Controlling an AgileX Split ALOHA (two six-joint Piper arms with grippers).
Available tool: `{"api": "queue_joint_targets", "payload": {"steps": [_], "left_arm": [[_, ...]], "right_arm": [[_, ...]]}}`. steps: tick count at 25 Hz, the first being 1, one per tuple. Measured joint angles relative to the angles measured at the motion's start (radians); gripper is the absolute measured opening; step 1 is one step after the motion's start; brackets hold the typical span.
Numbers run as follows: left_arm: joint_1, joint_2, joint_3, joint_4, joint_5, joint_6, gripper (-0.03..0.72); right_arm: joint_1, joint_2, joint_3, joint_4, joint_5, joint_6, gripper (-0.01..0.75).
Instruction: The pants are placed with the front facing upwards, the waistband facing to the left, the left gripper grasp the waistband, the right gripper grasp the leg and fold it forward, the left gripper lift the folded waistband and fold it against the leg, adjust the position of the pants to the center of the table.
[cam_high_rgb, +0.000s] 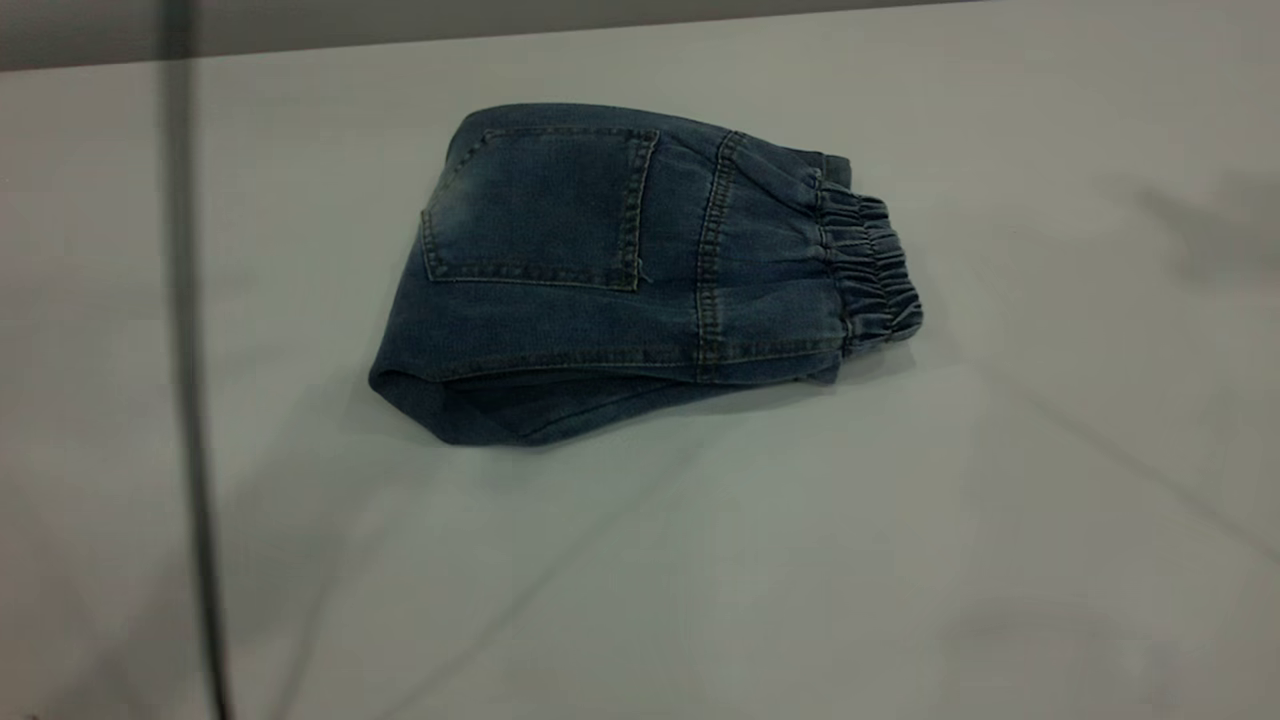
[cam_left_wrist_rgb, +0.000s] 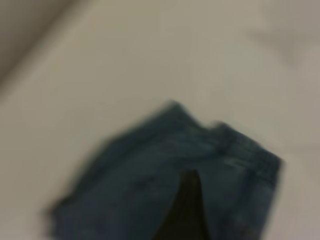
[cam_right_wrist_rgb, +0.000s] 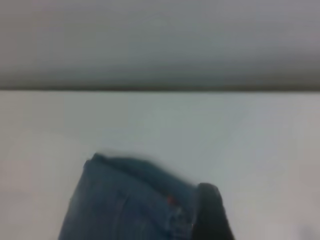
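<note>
The pants (cam_high_rgb: 610, 270) lie folded into a compact bundle on the table (cam_high_rgb: 700, 580), a little behind its middle, with the patch pocket (cam_high_rgb: 540, 205) facing up. The puckered waistband (cam_high_rgb: 870, 270) points right in the exterior view. A folded leg layer (cam_high_rgb: 470, 405) sticks out underneath at the near left. Neither gripper appears in the exterior view. My left gripper (cam_left_wrist_rgb: 187, 210) shows only as a black wedge above the pants (cam_left_wrist_rgb: 150, 185), apart from them. My right gripper (cam_right_wrist_rgb: 212, 215) is a black tip beside the edge of the pants (cam_right_wrist_rgb: 125, 200).
A dark blurred cable (cam_high_rgb: 190, 400) hangs down the left side close to the exterior camera. The table's far edge (cam_high_rgb: 600, 28) runs just behind the pants. Soft shadows (cam_high_rgb: 1200, 230) fall on the right of the table.
</note>
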Motion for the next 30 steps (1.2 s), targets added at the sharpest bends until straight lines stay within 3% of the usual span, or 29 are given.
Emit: {"api": "queue_joint_targets", "payload": {"steps": [4,10,16,19,24,30], "left_arm": [[0.095,-0.172,0.000,0.064,-0.006,-0.068,0.591],[0.212,-0.374,0.000,0.079,0.008,-0.125,0.591],[0.216,-0.424,0.000,0.077,-0.008,-0.162,0.591],[0.216,-0.420,0.002,0.075,-0.002,-0.219,0.591],[0.215,-0.422,0.002,0.075,-0.004,-0.245,0.591],[0.215,-0.422,0.001,0.061,-0.001,-0.247,0.591]], "right_arm": [[0.054,0.037,0.098,0.086,-0.048,-0.026,0.405],[0.239,0.133,0.264,0.085,-0.182,-0.048,0.374],[0.466,0.283,0.299,0.051,-0.383,-0.117,0.372],[0.540,0.355,0.299,-0.016,-0.437,-0.099,0.372],[0.588,0.428,0.299,-0.036,-0.499,-0.071,0.372],[0.658,0.503,0.299,-0.047,-0.445,-0.063,0.372]]}}
